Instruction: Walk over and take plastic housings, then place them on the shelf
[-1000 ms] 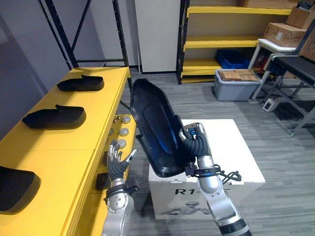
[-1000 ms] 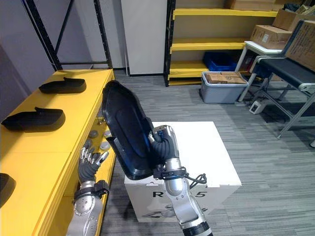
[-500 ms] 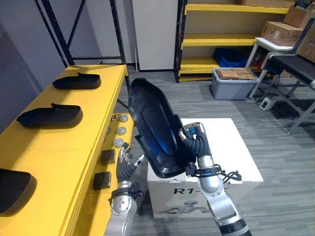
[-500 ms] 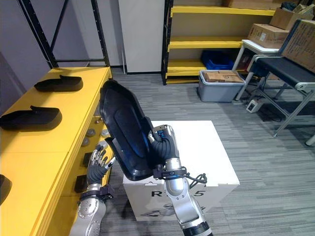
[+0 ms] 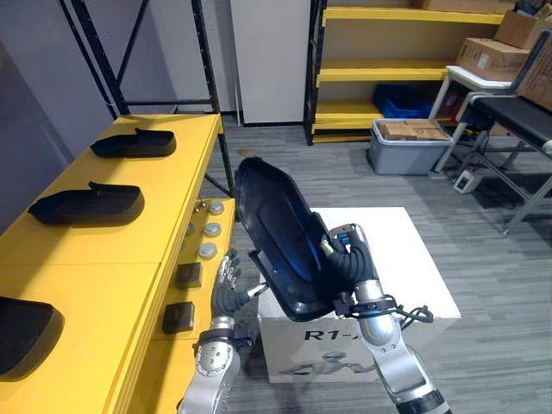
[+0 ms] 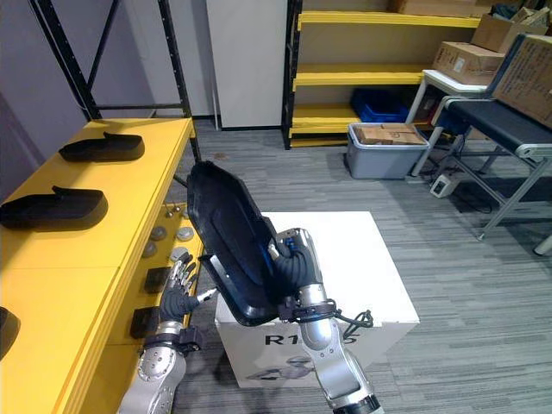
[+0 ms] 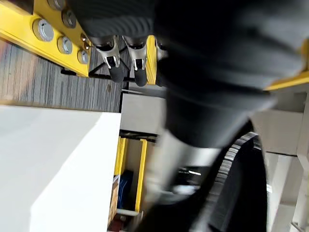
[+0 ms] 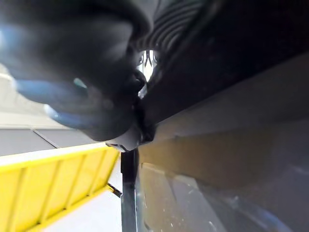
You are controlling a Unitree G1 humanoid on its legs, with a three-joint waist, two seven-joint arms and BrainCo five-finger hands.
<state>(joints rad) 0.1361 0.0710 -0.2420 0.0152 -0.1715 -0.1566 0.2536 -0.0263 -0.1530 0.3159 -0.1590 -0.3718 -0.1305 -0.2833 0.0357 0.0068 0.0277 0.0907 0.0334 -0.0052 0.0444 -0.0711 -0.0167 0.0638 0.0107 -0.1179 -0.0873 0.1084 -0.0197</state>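
My right hand (image 5: 349,263) is shut on a large black plastic housing (image 5: 280,233), its fingers curled round the lower right rim. The housing stands tilted on edge, hollow side towards me, above a white box (image 5: 405,267). My left hand (image 5: 228,289) is open, fingers (image 7: 116,63) pointing up, just left of the housing's lower edge and beside the yellow shelf (image 5: 129,250); whether it touches the housing I cannot tell. Three more black housings lie on the shelf: far (image 5: 134,142), middle (image 5: 84,204) and near (image 5: 26,332).
Black uprights (image 5: 211,86) rise at the shelf's far corner. Yellow racking (image 5: 388,69) with a blue crate stands at the back, a grey bin (image 5: 410,147) of cartons before it. A table with boxes (image 5: 509,103) is at the right, grey floor between.
My left hand has moved right, off the shelf's edge and close to the housing's lower edge. The housing and right hand have sunk a little and shifted right. The camera has shifted slightly.
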